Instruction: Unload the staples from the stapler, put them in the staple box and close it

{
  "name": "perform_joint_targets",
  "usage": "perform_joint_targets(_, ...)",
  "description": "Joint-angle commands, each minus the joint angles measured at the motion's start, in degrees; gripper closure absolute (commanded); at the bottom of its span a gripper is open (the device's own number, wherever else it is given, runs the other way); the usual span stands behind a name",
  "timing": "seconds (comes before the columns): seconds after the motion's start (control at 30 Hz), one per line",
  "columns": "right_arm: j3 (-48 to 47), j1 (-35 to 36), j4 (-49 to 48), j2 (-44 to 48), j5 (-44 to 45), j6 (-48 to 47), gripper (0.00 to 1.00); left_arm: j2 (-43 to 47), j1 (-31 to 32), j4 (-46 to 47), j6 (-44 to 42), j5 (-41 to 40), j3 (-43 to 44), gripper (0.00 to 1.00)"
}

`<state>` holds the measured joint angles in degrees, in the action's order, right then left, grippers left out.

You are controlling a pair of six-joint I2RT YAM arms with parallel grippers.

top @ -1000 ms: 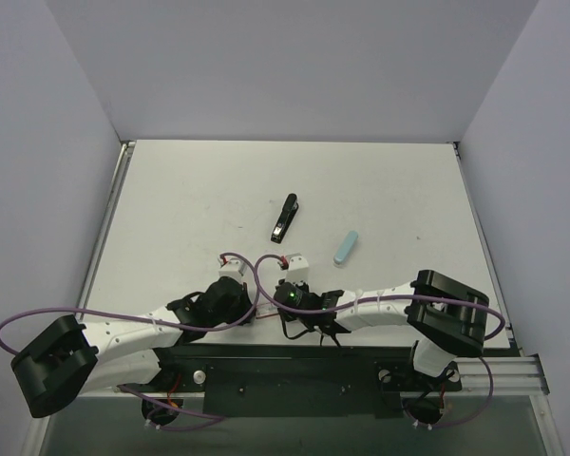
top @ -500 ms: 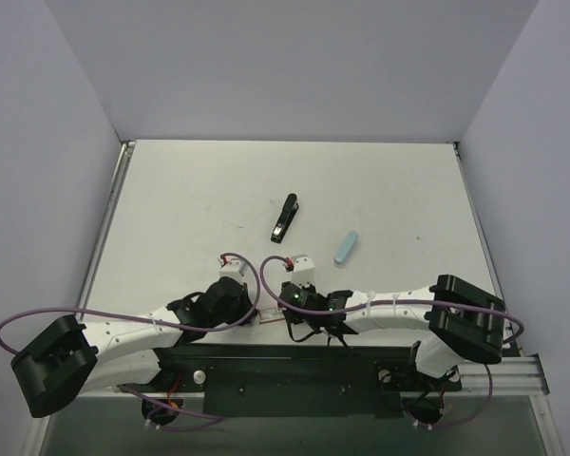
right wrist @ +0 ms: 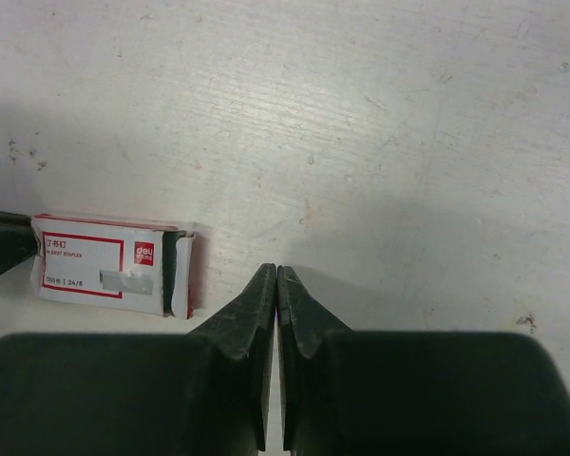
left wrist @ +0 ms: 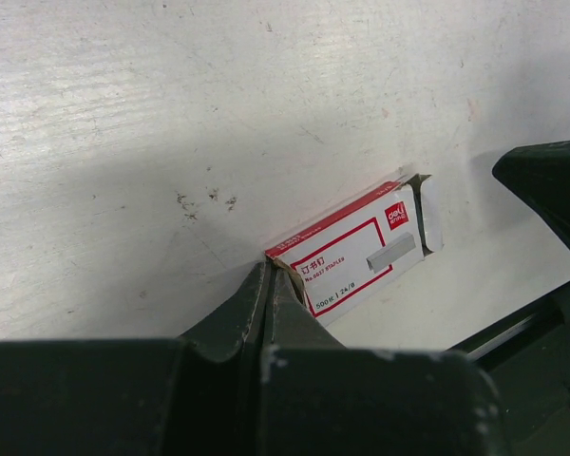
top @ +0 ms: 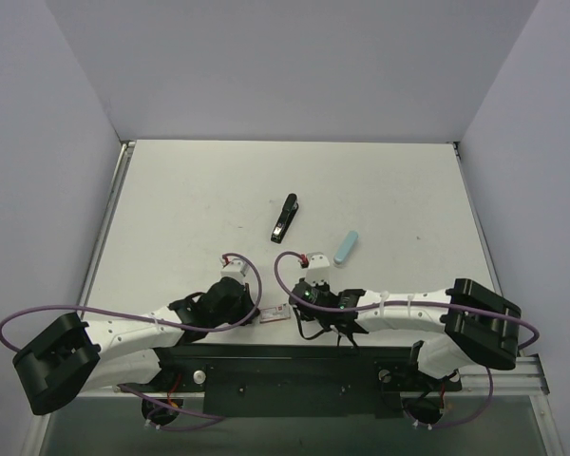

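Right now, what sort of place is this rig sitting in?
Probably a lab robot test cell, not an office: white table boxed in by plain wall panels, with a stapler and staple box as props.

The left arm and right arm are both built of white link shells joined by black joint housings. Left of the black mounting plate sits 1 bulky black elbow block, and right of the plate is its twin. A purple cable loops off each arm and runs along its shell. Beyond the plate, each wrist bears a small white camera block with a red plug. A green light glows on the right wrist. The left gripper and right gripper each have 2 dark green-black fingers that taper to thin wedge tips. The left pair shows pale flecks.
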<state>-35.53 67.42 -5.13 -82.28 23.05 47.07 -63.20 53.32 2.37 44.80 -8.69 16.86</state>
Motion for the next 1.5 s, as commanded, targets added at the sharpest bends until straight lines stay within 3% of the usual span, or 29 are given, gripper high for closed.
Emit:
perform_joint_targets(0.0, 0.2, -0.4, 1.4, -0.6, 1.5, 1.3, 1.0, -1.2, 0.6, -3.6, -0.5, 0.9, -0.8, 1.0)
perform_joint_targets(0.5, -1.1, 0.1, -4.0, -5.6, -3.3, 2.5, 1.0, -1.1, 1.2, -3.3, -0.1, 0.7, -1.4, 1.0)
perform_joint_targets(1.47, -6.0, 3.2, -4.7, -10.8, -5.4, 3.8, 1.0, -1.6, 1.3, -3.3, -0.1, 0.5, -1.6, 1.0)
